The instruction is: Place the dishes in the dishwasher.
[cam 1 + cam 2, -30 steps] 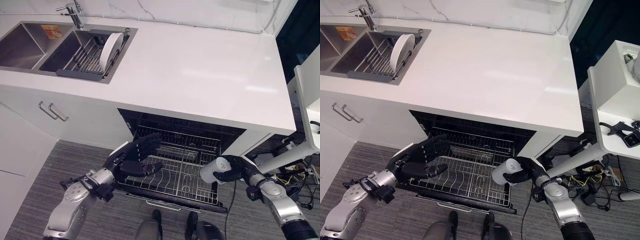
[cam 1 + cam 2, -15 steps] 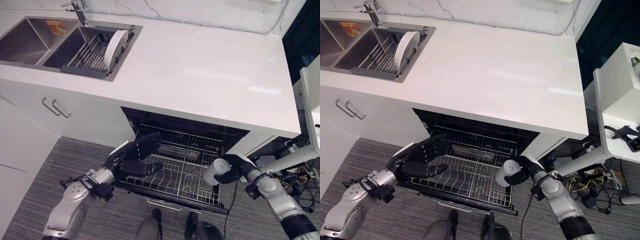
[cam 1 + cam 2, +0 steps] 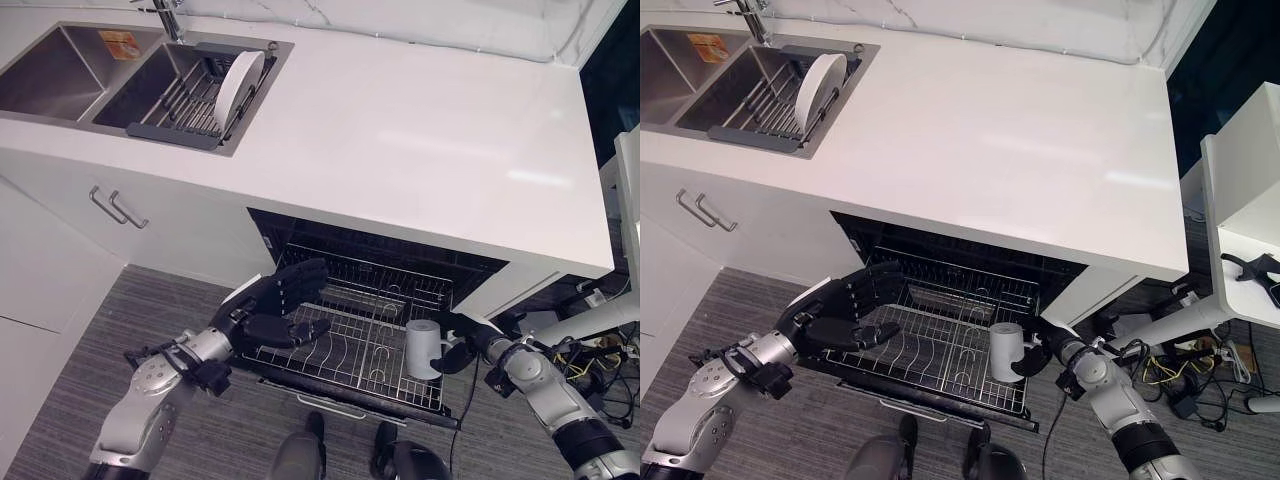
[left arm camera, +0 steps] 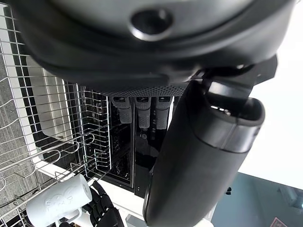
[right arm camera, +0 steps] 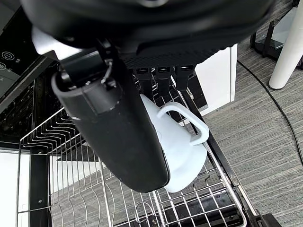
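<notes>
Right hand (image 3: 1040, 352) is opening round a white mug (image 3: 1004, 351), thumb and fingers letting go of its body. Mug is at the right end of the pulled-out dishwasher rack (image 3: 340, 350); contact with the wires cannot be told. Left hand (image 3: 275, 310) hovers over the rack's left end, fingers relaxed, empty. A white plate (image 3: 238, 87) stands in the sink rack (image 3: 180, 100).

Judgement: mug is rigid, light, glazed, so slippery and chip-prone. Grip the body; its handle (image 5: 187, 120) sits free.

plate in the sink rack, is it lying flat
No, the white plate stands on edge in the dark rack over the sink.
</notes>
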### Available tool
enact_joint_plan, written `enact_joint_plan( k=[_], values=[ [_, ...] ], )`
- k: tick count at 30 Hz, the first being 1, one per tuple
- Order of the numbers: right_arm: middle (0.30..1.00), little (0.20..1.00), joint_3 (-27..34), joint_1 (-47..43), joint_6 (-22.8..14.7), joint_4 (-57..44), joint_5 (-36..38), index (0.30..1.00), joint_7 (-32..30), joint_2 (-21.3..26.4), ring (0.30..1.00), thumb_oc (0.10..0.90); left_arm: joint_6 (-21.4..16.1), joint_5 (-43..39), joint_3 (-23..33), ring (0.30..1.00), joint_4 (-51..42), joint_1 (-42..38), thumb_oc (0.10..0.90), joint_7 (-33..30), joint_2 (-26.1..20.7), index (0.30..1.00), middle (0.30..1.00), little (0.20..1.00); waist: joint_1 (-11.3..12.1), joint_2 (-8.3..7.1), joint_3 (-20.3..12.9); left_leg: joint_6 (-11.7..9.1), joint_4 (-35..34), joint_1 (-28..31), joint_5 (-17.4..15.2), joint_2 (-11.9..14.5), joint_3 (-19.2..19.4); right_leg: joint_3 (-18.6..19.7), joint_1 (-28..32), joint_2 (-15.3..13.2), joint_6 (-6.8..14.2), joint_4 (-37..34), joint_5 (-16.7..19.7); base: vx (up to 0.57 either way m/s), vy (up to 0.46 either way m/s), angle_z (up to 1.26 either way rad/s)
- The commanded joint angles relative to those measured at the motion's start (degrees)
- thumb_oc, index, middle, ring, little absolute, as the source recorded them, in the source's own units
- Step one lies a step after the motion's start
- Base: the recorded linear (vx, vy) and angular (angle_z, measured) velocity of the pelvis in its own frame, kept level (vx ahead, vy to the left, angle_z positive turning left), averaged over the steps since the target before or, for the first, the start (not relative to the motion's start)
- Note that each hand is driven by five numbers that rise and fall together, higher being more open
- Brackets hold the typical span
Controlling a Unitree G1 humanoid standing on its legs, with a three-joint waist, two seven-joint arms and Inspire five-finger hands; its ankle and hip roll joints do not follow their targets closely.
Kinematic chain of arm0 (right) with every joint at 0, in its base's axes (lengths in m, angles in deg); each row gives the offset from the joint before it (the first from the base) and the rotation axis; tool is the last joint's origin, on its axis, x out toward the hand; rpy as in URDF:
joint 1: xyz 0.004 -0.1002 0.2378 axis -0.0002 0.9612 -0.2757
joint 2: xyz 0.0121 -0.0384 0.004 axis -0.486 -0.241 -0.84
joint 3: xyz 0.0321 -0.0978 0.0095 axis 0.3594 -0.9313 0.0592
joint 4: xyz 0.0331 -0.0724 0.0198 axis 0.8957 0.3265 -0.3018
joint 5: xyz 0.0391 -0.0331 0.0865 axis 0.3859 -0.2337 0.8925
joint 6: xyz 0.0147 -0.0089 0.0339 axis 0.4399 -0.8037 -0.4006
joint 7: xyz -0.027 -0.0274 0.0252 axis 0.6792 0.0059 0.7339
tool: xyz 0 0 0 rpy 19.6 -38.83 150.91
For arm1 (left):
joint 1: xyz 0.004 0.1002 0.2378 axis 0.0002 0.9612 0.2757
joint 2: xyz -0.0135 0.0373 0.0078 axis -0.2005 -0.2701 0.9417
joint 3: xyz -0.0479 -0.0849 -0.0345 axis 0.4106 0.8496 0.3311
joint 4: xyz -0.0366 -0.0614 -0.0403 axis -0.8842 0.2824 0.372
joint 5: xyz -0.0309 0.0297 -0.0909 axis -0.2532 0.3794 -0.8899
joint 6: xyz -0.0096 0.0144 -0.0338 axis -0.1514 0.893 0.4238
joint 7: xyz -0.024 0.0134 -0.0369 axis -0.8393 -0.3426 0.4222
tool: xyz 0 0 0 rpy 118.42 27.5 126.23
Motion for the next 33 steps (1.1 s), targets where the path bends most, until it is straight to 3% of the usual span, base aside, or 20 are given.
enact_joint_plan(
  k=[1,10,13,19,23,30,32,33],
  values=[
    [0.9,0.9,1.6,-2.2,-2.3,-3.9,1.2,0.9,-3.5,2.9,0.9,0.8,-6.3,-2.5,-0.1,0.9,-9.0,-2.7,0.8,1.6,-2.2,0.9,0.9,0.9,-0.7,-0.2,-3.4,-2.0,3.6,-0.5,-5.2,2.8,2.8,-0.9,3.1,-4.0,6.2,0.3,-4.7,0.0,0.0,0.0],
    [0.9,0.9,7.1,-1.8,-1.4,-12.1,6.5,0.9,-8.2,4.3,0.9,0.8,-6.3,-4.5,0.9,0.9,-9.0,-2.6,0.8,0.6,-2.3,0.9,0.9,0.9,-2.3,0.18,-3.5,-2.0,3.6,0.1,-5.5,3.1,3.2,-0.1,3.2,-3.6,6.2,0.3,-4.8,0.01,0.004,-0.02],
    [0.9,0.9,12.7,1.2,-4.4,-19.7,12.6,0.9,-12.0,1.7,0.9,0.8,-6.6,-9.2,2.3,0.9,-9.2,-1.7,0.8,-0.2,1.1,0.9,0.9,0.9,-3.8,0.18,-3.8,-1.8,3.6,0.6,-6.0,3.3,3.7,0.9,3.3,-3.2,6.1,0.3,-5.0,0.03,0.009,-0.08],
    [0.9,0.9,18.6,8.3,-5.5,-29.2,18.2,0.9,-9.9,-2.3,0.9,0.8,-8.3,-9.3,6.0,0.9,-9.2,1.1,0.8,-2.0,4.0,0.9,0.9,0.9,-5.8,-0.11,-4.4,-1.5,3.6,1.2,-6.6,3.8,5.0,2.0,3.2,-2.4,6.0,0.3,-5.3,-0.01,-0.026,-0.12],
    [0.9,0.9,22.1,15.4,-5.2,-34.0,22.6,0.9,-5.0,-4.1,0.9,0.8,-7.8,-10.9,8.6,0.9,-9.2,4.8,0.8,-1.8,5.7,0.9,0.9,0.9,-7.5,-0.26,-5.3,-1.7,3.6,1.9,-6.8,4.6,6.4,2.9,3.3,-1.7,5.8,0.3,-5.8,-0.03,-0.078,-0.14],
    [0.9,0.9,24.9,19.1,-8.5,-39.5,26.3,0.9,-6.0,-5.3,0.9,0.8,-9.8,-17.3,10.6,0.9,-9.6,6.6,0.8,-2.1,7.7,0.9,0.9,0.9,-8.9,-0.03,-6.5,-2.1,3.6,3.2,-7.3,5.3,7.0,4.7,3.8,0.0,5.1,0.3,-7.1,-0.01,-0.123,-0.16],
    [0.9,0.9,24.9,19.2,-8.7,-40.9,26.8,0.9,-5.7,-4.6,0.9,0.8,-10.5,-19.5,10.8,0.9,-9.4,6.8,0.8,-2.0,8.7,0.9,0.9,0.9,-9.1,-0.56,-6.6,-2.4,3.6,5.3,-5.8,4.7,9.3,6.3,3.8,-0.1,4.5,0.3,-7.2,0.04,-0.135,-0.37],
    [0.9,0.9,25.5,18.8,-8.8,-41.4,26.8,0.9,-6.9,-3.5,0.9,0.8,-11.0,-20.4,10.0,0.9,-9.3,6.1,0.8,-1.4,9.4,0.9,0.9,0.9,-9.1,-1.71,-5.8,-3.5,3.6,5.4,-0.2,4.1,11.6,7.0,4.1,-1.3,3.8,0.3,-6.6,0.03,0.405,-0.49]
  ],
)
